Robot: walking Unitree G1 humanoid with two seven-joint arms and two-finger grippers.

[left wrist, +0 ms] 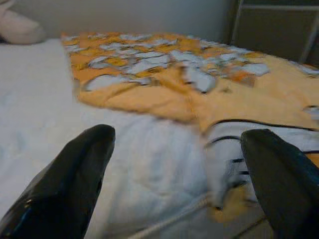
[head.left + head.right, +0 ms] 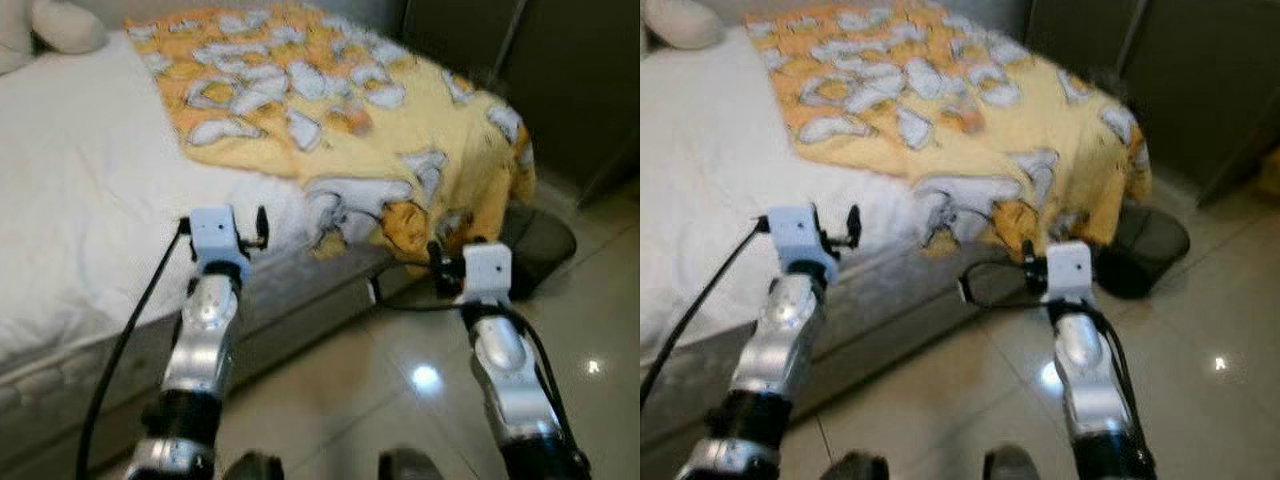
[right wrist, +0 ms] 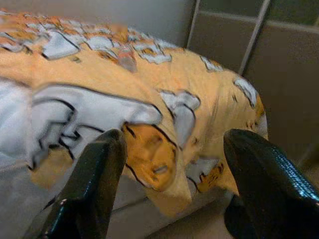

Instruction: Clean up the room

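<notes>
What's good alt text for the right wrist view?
The right hand, fingers open, faces the corner of a yellow-orange cartoon-print blanket draped over the edge of the bed. Dark closet panels stand behind.

I see a yellow-orange blanket (image 2: 340,110) with white cartoon patches ahead of both black jaws. The bed (image 2: 80,190) sheet is white, the floor (image 2: 400,400) glossy beige.

Left claw (image 1: 174,169) and right claw (image 3: 172,179) both spread wide.
</notes>
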